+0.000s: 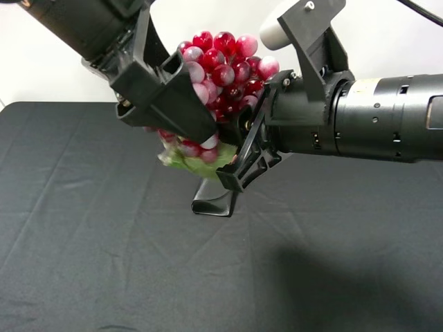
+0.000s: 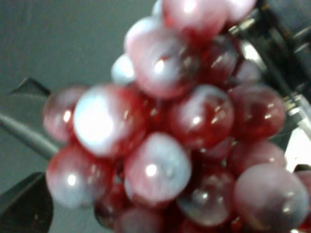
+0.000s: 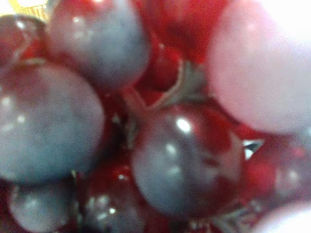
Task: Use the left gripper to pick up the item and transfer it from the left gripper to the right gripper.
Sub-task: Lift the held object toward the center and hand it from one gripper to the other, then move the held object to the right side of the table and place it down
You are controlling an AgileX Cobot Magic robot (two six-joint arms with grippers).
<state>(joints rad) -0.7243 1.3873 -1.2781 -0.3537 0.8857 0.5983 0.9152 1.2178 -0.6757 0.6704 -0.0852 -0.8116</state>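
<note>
Where you see it from above, grapes (image 1: 225, 59) sit clear of the table (image 1: 83, 228), between the grippers; leaf (image 1: 185, 160) at the low end; left and right grippers are against the bunch; you cannot tell which one's jaws grip; the 2 wrist views show blurred grapes.

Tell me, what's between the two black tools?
A bunch of red grapes with a green leaf, between the left tool and right tool; the exterior high view shows it.
</note>
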